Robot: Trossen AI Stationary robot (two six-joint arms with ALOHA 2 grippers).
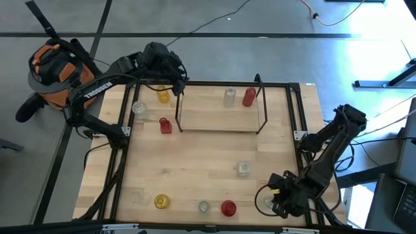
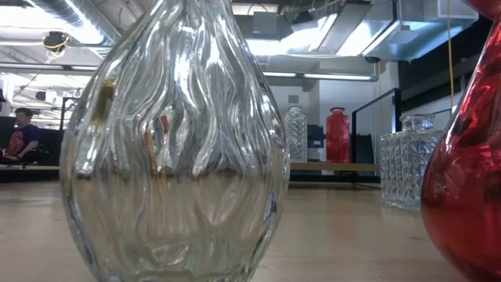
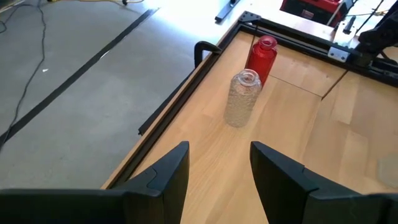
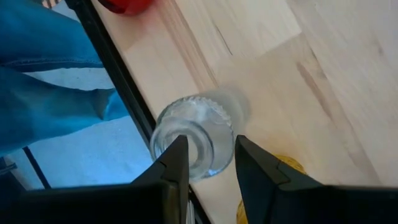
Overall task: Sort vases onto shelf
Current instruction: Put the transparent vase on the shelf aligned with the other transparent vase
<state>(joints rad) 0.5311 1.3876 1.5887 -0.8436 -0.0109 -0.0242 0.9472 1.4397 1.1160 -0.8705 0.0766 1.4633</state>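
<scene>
The shelf (image 1: 221,120), a light board in a black wire frame, stands at the table's far middle. On its right half stand a clear vase (image 1: 229,96) (image 3: 241,98) and a red vase (image 1: 249,97) (image 3: 262,57). My left gripper (image 1: 179,86) (image 3: 219,168) hovers open at the shelf's left end, facing them. Yellow (image 1: 162,95), clear (image 1: 138,108) and red (image 1: 165,125) vases stand left of the shelf. My right gripper (image 1: 273,200) (image 4: 211,163) is at the near right corner, closing on a clear vase (image 4: 198,127). My right gripper is closing on the clear vase at its mouth rim (image 4: 222,140). One finger (image 4: 177,163) seems to sit in the opening and the other (image 4: 252,167) outside the rim. The vase is upright. Whether its base rests on the table I cannot tell.
Along the near edge stand yellow (image 1: 161,201), clear (image 1: 203,207) (image 2: 176,149) and red (image 1: 228,208) (image 2: 470,180) vases. Another clear one (image 1: 244,169) stands mid-right. Black rails (image 1: 296,114) border the table. Blue cloth (image 4: 43,81) shows past the near edge. A person (image 2: 19,135) sits far off.
</scene>
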